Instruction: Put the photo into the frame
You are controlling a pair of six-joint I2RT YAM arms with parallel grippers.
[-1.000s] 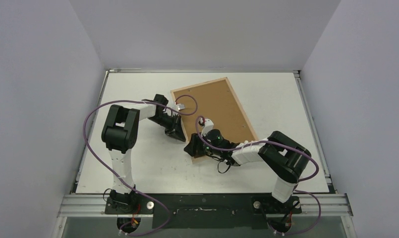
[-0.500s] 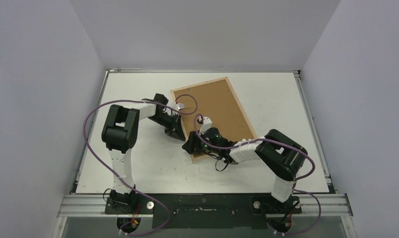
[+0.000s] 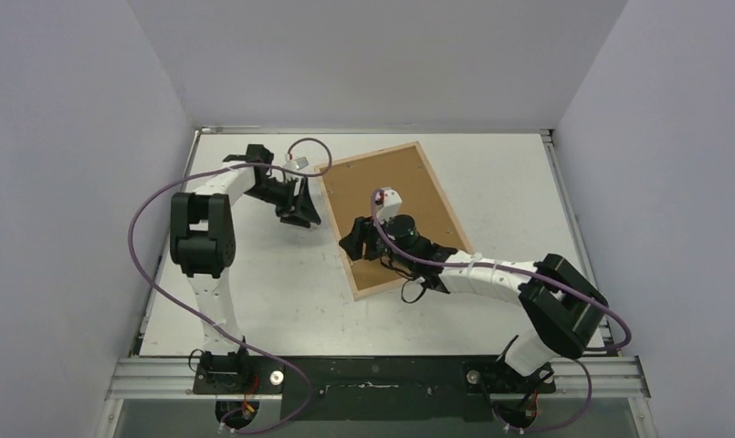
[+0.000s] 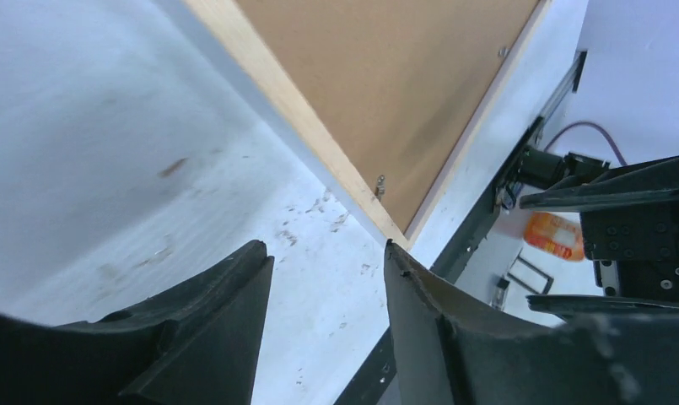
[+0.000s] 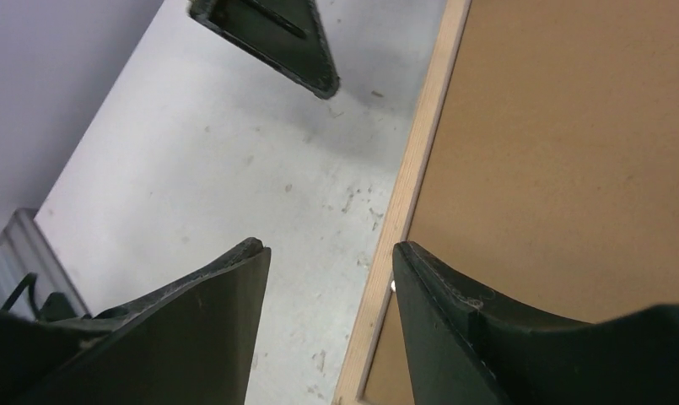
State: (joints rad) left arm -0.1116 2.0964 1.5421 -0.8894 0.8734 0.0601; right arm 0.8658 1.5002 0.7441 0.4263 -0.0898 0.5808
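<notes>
The frame (image 3: 368, 156) lies flat and askew at the table's middle, its thin light-wood slats around a brown fibreboard backing panel (image 3: 409, 196). The photo is hidden. My left gripper (image 3: 307, 217) stands open just left of the frame's left slat (image 4: 293, 110), apart from it, over bare table. The left wrist view shows nothing between its fingers (image 4: 234, 312). My right gripper (image 3: 350, 246) is open over the frame's left slat (image 5: 412, 169). That slat runs between its fingertips close to the right finger (image 5: 437, 304). The backing panel (image 5: 572, 152) fills the right side there.
A small metal tab (image 4: 379, 181) sits on the frame's inner edge near a corner. The white table (image 3: 254, 292) is scuffed. Grey walls close in on three sides. A metal rail (image 3: 382, 374) runs along the near edge. The left finger (image 5: 277, 34) shows in the right wrist view.
My left gripper has opened and pulled back and left, off the frame's left edge. My right arm has stretched farther along that edge, toward the back.
</notes>
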